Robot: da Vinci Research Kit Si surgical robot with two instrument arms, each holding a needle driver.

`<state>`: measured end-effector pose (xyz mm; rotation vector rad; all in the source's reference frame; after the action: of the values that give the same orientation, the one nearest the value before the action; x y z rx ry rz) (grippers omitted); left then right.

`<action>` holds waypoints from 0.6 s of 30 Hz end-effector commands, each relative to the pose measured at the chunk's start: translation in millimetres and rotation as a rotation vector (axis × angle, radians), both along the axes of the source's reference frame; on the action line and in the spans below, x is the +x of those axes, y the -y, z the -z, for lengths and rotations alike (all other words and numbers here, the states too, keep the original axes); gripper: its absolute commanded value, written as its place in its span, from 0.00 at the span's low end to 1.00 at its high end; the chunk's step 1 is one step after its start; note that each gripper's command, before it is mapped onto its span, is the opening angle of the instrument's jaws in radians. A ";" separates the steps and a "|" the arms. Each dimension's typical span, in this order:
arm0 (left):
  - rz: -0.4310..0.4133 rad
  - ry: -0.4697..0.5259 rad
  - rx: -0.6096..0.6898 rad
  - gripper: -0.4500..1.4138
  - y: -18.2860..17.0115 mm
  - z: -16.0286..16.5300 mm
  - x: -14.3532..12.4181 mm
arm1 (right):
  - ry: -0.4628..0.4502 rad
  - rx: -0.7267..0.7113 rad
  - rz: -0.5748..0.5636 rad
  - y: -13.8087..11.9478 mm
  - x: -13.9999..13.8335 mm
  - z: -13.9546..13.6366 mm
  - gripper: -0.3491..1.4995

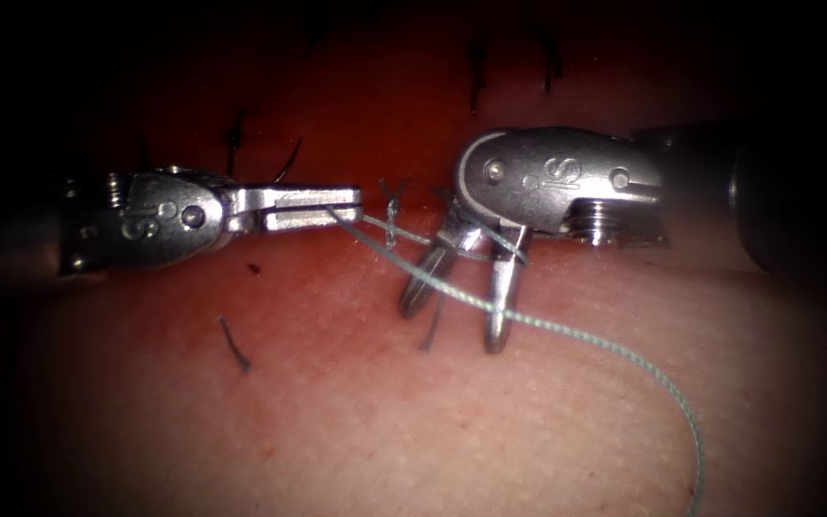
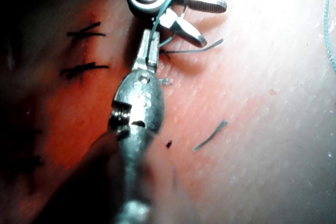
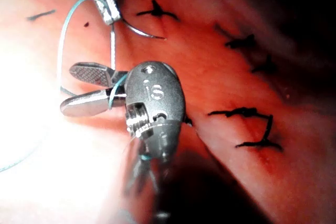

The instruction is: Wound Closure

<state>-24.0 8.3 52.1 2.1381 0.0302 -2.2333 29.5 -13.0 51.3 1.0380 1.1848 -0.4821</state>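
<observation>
Nearest the endoscope, the pale green thread [image 1: 624,349] lies loose on the tissue [image 1: 337,421], curving from about 5 o'clock of the picture up toward the centre. It passes across the right arm's tool [image 1: 454,308], whose two jaws point down toward 6 o'clock and stand apart, with nothing clamped between them; the thread runs in front of both jaws and loops around the tool just above them. A short dark cut end of thread [image 1: 234,345] lies on the tissue at about 8 o'clock of that tool, well apart from it.

From the right tool the thread continues toward 10 o'clock, in front of a small knotted stitch lying on the tissue, to the left arm's tool [image 1: 342,204]. That tool lies level, tip pointing toward 3 o'clock, and its jaws are closed together on the thread at their tip. In the left wrist view the same tool [image 2: 148,43] grips the thread [image 2: 157,22] just beside the spread jaws of the right tool [image 2: 202,19].

The curved needle [image 1: 288,161] lies farther back, at 12 o'clock of the left tool's jaws, free of both tools; whether its end enters the tissue cannot be told. In the right wrist view the needle [image 3: 142,32] rests beside a dark finished stitch [image 3: 156,10]. Farthest back, more dark stitches [image 1: 476,72] cross the cut.
</observation>
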 end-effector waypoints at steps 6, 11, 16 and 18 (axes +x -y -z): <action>-0.002 0.003 -0.005 0.00 0.1 -0.2 -0.7 | 0.023 -0.065 0.055 0.7 2.0 -1.8 0.60; -0.005 0.006 -0.005 0.00 0.5 0.2 -0.8 | 0.040 -0.120 0.113 1.9 2.2 -2.8 0.55; -0.008 0.008 -0.005 0.00 1.0 0.7 -0.5 | 0.059 -0.135 0.174 2.2 2.1 -3.5 0.00; -0.009 0.008 -0.005 0.00 1.2 0.9 -0.5 | 0.067 -0.159 0.198 2.2 2.0 -3.5 0.00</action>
<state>-23.8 6.4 50.6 2.1382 0.0373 -2.2180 30.5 -15.6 54.4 1.0350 0.9723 -0.6824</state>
